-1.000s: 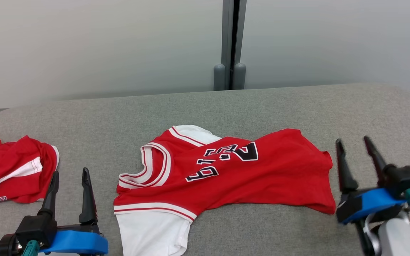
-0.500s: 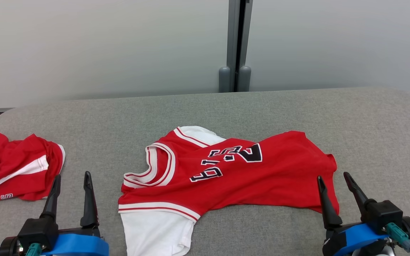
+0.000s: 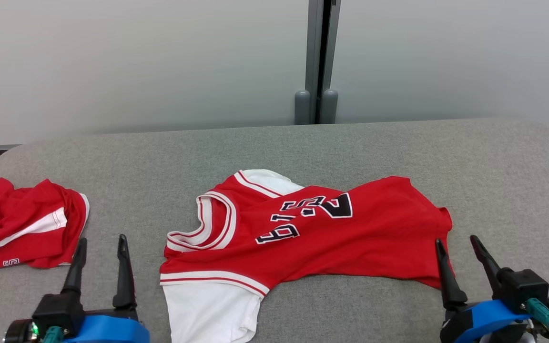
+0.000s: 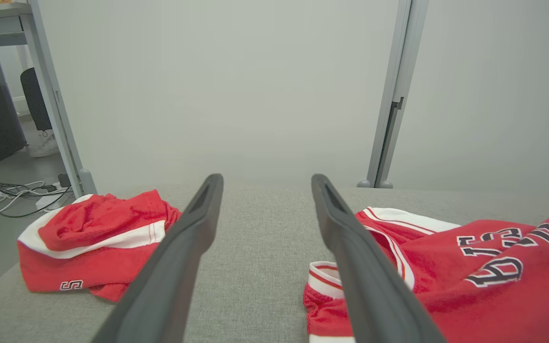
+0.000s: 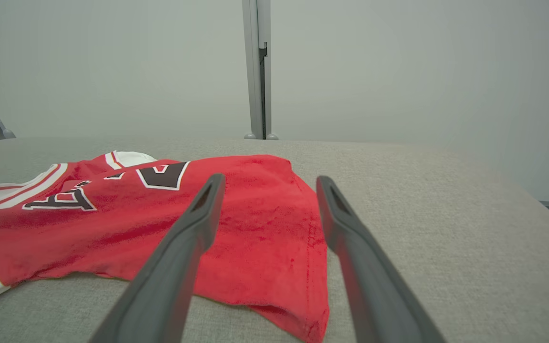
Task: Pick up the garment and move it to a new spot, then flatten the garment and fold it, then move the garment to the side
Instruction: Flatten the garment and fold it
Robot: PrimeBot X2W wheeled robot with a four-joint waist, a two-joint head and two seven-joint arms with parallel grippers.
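- The jersey (image 3: 331,238) lies roughly flat in the middle of the grey padded surface (image 3: 398,152). Its long axis runs side to side across the head view, with the neck and armholes toward the robot's left and the hem toward its right.
- The right gripper (image 3: 456,240) is the nearer one. Its fingers are spread wide with nothing between them, and they point at the near right corner of the hem. In the right wrist view that corner lies just ahead of and below the fingers.
- The left gripper (image 3: 102,239) is also spread and empty. It sits apart from the neck end, with bare grey surface between them, and a crumpled red bundle (image 3: 22,228) lies on its other side.
- Judgement: any lift probably turns on the right arm reaching a short way forward to the hem, while the left arm has to travel inward to the shoulders.
- The white part at the jersey's near left end is cut off by the bottom edge of the head view, so where it ends is unknown.
- The right gripper's inner finger hovers above the cloth.
- The black lettering is partly folded under and hard to read; the white patch at the far shoulder may be an inner layer.
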